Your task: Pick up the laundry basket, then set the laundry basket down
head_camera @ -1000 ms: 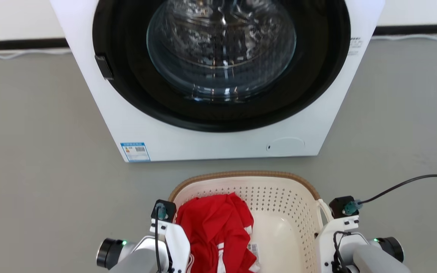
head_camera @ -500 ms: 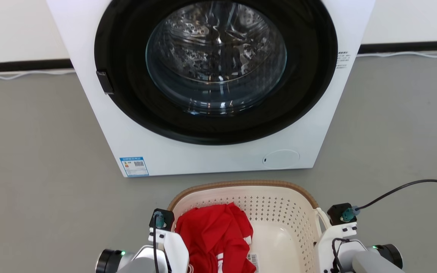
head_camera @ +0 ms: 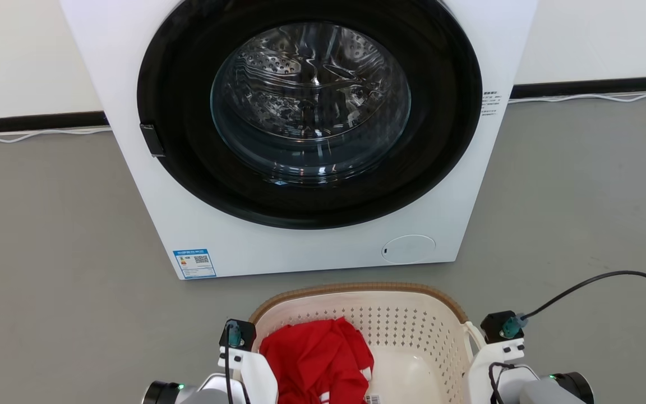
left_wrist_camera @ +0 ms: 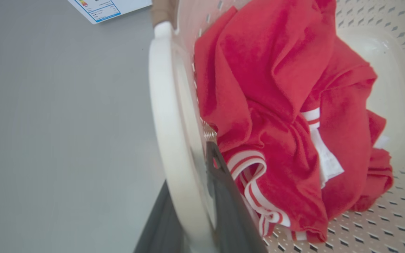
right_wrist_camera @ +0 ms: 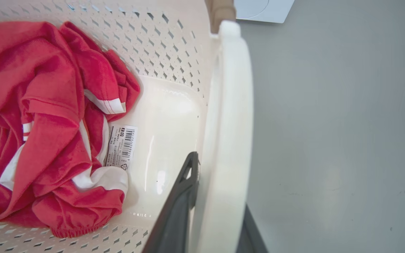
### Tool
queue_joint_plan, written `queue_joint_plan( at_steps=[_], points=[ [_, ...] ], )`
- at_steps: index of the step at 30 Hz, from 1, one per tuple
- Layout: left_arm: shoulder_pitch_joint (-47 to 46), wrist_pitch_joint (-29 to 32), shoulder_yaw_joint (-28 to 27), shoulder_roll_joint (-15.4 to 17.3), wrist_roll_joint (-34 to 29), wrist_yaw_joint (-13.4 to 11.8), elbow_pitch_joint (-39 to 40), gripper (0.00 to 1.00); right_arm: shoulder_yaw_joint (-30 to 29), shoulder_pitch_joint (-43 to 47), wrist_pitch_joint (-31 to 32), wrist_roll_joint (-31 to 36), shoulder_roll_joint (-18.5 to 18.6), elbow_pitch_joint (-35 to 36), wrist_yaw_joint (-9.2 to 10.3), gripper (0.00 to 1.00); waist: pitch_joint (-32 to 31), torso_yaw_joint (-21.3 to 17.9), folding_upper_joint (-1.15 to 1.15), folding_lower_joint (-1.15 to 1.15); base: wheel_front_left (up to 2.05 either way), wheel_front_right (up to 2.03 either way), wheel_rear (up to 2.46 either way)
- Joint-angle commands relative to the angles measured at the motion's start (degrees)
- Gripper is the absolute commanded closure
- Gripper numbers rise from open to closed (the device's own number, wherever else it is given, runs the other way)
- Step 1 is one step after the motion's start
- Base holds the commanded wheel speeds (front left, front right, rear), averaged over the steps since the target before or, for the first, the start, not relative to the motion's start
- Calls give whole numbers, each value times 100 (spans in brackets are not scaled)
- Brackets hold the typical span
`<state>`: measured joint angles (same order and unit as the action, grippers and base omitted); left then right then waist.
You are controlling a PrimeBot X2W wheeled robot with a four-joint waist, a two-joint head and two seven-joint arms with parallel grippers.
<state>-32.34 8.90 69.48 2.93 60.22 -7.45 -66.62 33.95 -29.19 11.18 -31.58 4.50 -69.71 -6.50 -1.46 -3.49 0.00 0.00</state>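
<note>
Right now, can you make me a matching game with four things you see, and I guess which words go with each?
Things:
1. laundry basket
2. red clothing
3. washing machine
4. black cable

Words:
A. lying inside the basket, on its left side
B. white, with a big round dark window, standing beyond the basket
C. cream with lots of little holes and a brown rim
D. curving over the grey floor at the right

Right pairs: 1-C, 2-A, 3-B, 4-D
</note>
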Motion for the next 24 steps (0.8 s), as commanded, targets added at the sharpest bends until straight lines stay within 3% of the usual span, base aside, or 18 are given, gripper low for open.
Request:
queue_joint_plan(
  at_steps=[1,24],
  points=[
    [-177,-34,-24,-5,-7,83,122,100,187,-15,31,-11,-162,211,-99,100,3,-2,0,0,0,0,0],
    [-228,76,136,-5,123,101,84,100,288,14,143,-169,-162,310,-99,100,67,0,0,0,0,0,0]
  ],
)
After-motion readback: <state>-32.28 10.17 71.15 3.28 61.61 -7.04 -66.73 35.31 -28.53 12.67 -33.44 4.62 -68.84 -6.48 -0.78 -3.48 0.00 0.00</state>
